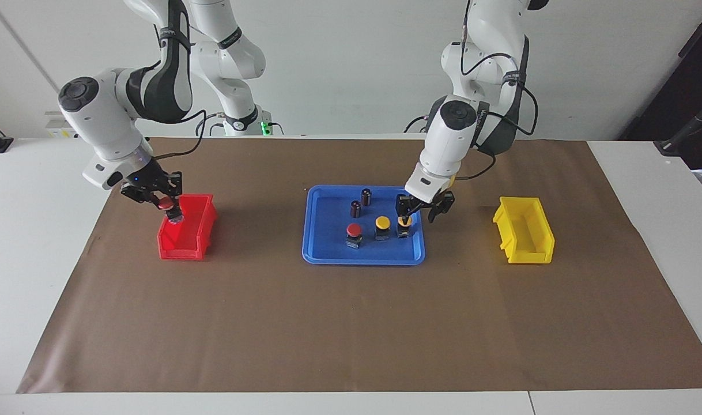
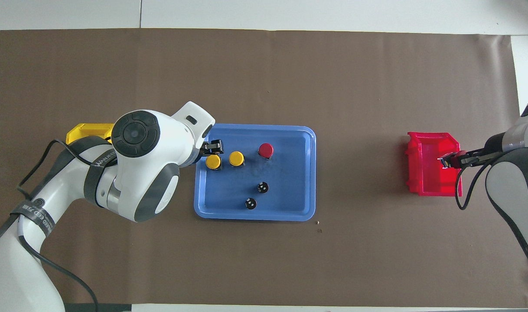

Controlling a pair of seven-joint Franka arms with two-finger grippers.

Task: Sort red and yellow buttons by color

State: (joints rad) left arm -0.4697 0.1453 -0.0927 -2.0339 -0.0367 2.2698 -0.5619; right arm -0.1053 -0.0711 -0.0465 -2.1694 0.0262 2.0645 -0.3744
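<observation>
Gripping a red button [image 1: 166, 204], right hand [image 1: 162, 202] above red bin [image 1: 185, 237].

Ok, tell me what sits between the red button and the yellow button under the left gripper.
One more yellow button, in the facing view, standing in the blue tray between the red button and the left gripper.

Tabletop [image 1: 51, 242]: white, flat, covered over most of its width by a brown paper sheet [image 1: 351, 323].

Lying directly on the sheet:
- Blue tray [image 1: 322, 253], shallow, rounded corners, at the sheet's middle.
- Red bin [image 1: 181, 248], well apart from the tray, toward the right arm's end.
- Yellow bin [image 1: 524, 230], well apart from the tray, toward the left arm's end.
</observation>
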